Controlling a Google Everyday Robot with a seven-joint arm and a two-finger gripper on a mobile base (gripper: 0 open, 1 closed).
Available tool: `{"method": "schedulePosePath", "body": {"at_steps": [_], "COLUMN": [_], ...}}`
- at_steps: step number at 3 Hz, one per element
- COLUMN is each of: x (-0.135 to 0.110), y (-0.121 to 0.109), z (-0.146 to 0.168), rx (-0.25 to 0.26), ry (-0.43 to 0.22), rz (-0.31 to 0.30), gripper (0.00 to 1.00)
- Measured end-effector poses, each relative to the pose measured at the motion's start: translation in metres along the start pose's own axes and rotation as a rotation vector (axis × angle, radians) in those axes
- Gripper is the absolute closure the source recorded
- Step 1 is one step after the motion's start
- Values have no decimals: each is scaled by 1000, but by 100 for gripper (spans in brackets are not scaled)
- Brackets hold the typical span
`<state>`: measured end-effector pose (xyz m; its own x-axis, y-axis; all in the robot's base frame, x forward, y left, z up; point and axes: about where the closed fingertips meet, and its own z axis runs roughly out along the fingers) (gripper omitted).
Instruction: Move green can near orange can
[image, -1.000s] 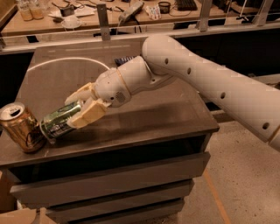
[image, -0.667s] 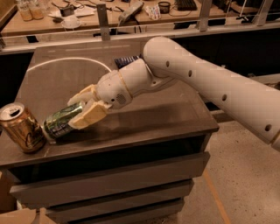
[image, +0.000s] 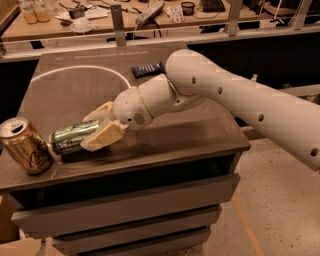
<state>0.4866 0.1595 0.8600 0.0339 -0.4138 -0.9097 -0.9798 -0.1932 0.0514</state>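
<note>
The green can (image: 70, 137) lies on its side at the front left of the dark table (image: 165, 135), its end close to the orange can. The orange can (image: 25, 146) stands upright at the table's front left corner, silver top showing. My gripper (image: 97, 129) reaches in from the right, its pale fingers (image: 102, 140) around the right end of the green can. The white arm runs off to the right edge of the view.
A dark flat object (image: 147, 69) lies at the back of the table behind the arm. A white curved line (image: 85, 69) marks the tabletop. A cluttered counter (image: 150, 15) stands beyond a railing. Drawers sit below the table's front edge.
The gripper has lowered slightly and drawn back a little to the right; the green can stays lying beside the orange can.
</note>
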Motion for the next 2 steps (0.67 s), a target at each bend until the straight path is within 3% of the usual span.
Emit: {"method": "schedulePosePath", "body": {"at_steps": [1,2], "x": [2,4], "y": [2,6], "z": [3,5], "rx": [4,3], "ry": [6,11], "rz": [13,18], "gripper": [13,0]}}
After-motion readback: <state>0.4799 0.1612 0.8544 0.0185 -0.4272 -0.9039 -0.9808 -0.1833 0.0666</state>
